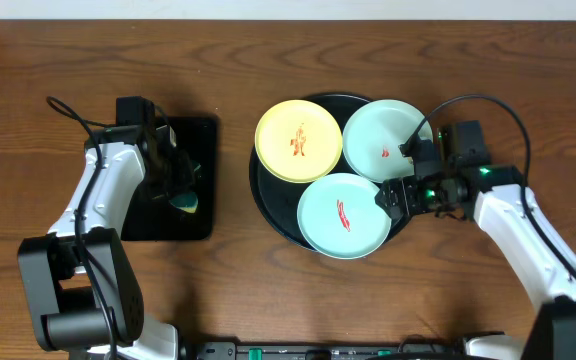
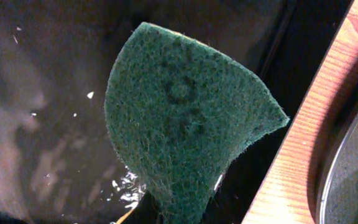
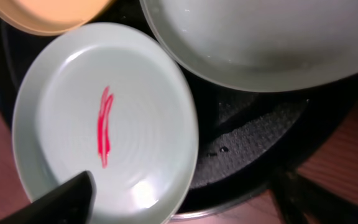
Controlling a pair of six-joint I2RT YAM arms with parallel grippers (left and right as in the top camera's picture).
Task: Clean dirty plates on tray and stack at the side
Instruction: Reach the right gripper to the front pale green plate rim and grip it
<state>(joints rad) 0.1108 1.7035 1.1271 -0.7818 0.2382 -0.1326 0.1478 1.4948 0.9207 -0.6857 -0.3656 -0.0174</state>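
3 smeared plates sit on the tray, front mint plate at 6 o'clock. Right gripper hangs wide open, empty, at its 3 o'clock rim. Left gripper, out at 9 o'clock, looks pinched on the sponge. Best bring it down flat on the smear, with light pressure.

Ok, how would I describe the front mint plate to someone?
Find the round black tray at the centre of the overhead view. On it, the front mint plate lies lowest in the picture. Its red smear is a long thin streak; the back mint plate has a short dab.
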